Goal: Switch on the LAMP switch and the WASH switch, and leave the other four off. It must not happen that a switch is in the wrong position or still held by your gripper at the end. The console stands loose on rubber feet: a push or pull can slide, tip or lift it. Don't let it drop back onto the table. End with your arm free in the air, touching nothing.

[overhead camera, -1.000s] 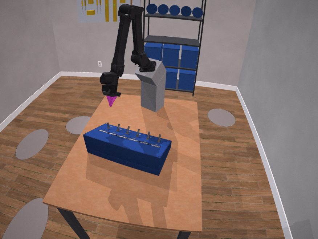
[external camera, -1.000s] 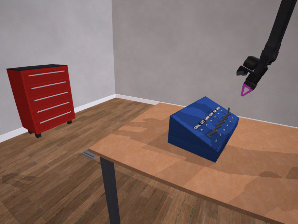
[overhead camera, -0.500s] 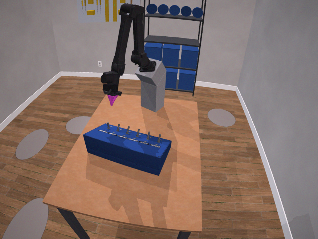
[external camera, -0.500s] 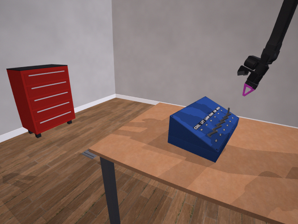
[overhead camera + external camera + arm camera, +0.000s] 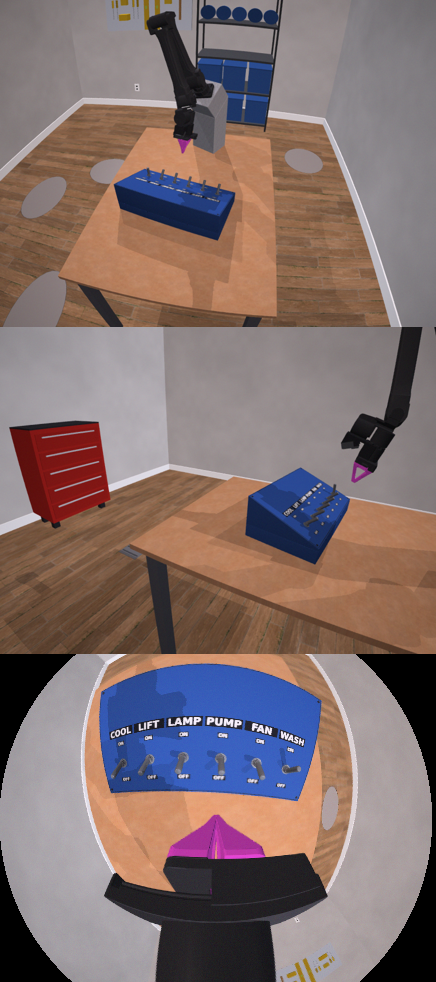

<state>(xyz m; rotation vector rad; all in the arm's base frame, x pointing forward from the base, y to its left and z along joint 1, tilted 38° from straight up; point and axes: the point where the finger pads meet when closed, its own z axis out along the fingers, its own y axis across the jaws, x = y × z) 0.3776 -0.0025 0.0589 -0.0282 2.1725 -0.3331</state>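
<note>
The blue console (image 5: 174, 202) sits on the wooden table, and its sloped face shows in the side view (image 5: 299, 510) and in the wrist view (image 5: 209, 733). Six levers are labelled COOL, LIFT, LAMP, PUMP, FAN and WASH. The WASH lever (image 5: 289, 768) stands up apart from the others (image 5: 334, 489), toward its ON mark. The LAMP lever (image 5: 181, 762) and the other four lean toward OFF. My gripper (image 5: 183, 147) (image 5: 359, 474), with magenta fingertips, is shut and empty. It hovers in the air well above the table, behind the console on the arm's base side, and touches nothing.
The arm's grey pedestal (image 5: 211, 116) stands at the table's back edge. A black shelf with blue bins (image 5: 234, 70) stands behind it. A red drawer cabinet (image 5: 59, 467) stands on the floor off to the side. Grey round mats lie on the floor around the table.
</note>
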